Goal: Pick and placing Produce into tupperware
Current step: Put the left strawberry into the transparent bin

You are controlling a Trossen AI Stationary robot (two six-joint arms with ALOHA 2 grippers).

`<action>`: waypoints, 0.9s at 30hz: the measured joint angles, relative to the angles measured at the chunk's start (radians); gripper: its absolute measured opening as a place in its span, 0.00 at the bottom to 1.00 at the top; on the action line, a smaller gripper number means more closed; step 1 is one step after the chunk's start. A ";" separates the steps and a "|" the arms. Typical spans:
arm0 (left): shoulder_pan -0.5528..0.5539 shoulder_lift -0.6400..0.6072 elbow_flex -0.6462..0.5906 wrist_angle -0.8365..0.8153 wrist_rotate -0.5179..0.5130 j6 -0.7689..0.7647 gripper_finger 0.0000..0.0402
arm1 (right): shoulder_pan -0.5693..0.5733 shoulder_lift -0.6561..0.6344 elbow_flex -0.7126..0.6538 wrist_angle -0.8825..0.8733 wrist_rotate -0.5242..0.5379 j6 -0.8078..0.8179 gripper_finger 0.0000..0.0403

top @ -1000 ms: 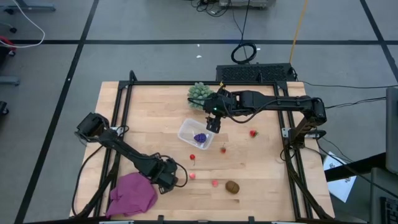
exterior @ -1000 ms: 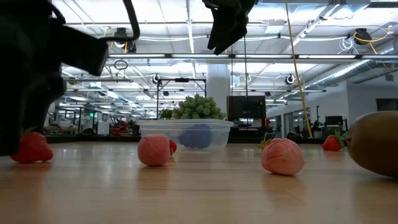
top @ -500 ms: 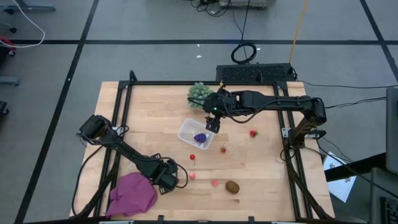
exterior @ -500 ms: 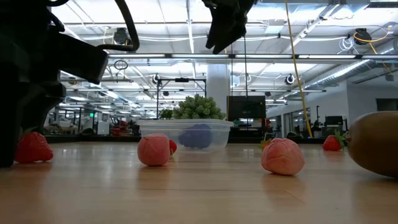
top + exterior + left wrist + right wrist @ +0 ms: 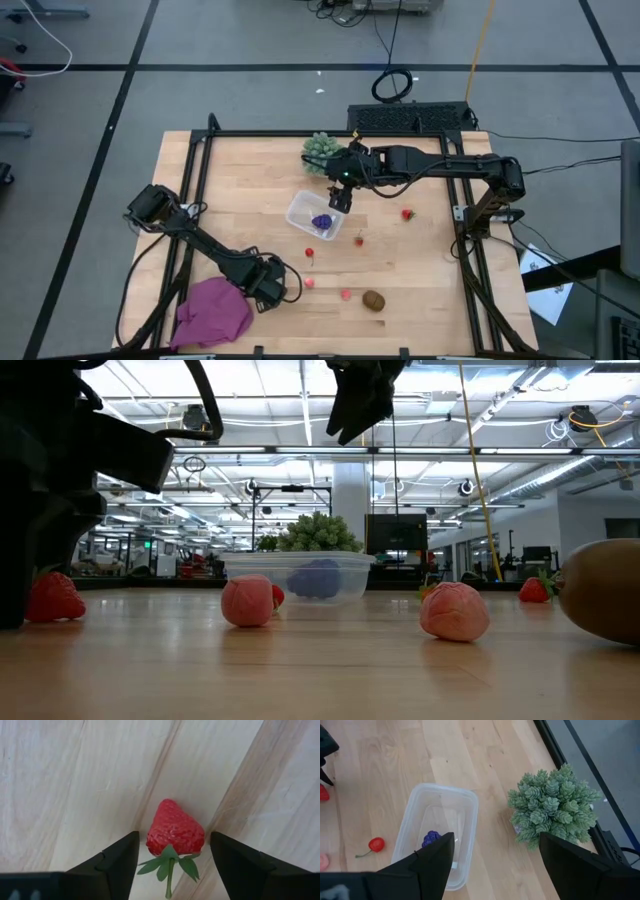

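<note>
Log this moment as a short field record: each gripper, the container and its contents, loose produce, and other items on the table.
left gripper: low at the table, open, fingers either side of a strawberry, not gripping
right gripper: raised over the tupperware's far edge, open, empty
tupperware contents: one purple piece
loose produce: red pieces, pink pieces, brown oval piece, on the bare wood
other items: green spiky ball beside the tupperware; magenta cloth at the near left

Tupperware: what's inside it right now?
One purple piece lies in the tupperware; the rest of its floor that shows is bare. In the right wrist view the right gripper, above it, has a finger covering the near part.
</note>
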 joint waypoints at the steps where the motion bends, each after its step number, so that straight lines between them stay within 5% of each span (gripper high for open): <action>1: 0.001 0.000 0.000 0.000 -0.002 0.000 0.59 | 0.000 0.000 0.000 0.004 0.000 0.000 0.70; 13: 0.003 0.000 0.000 0.010 -0.022 0.004 0.37 | 0.000 0.000 0.000 0.004 0.000 -0.001 0.70; 27: 0.036 -0.102 -0.002 -0.041 -0.083 0.036 0.39 | 0.000 0.000 0.000 0.004 0.000 -0.016 0.70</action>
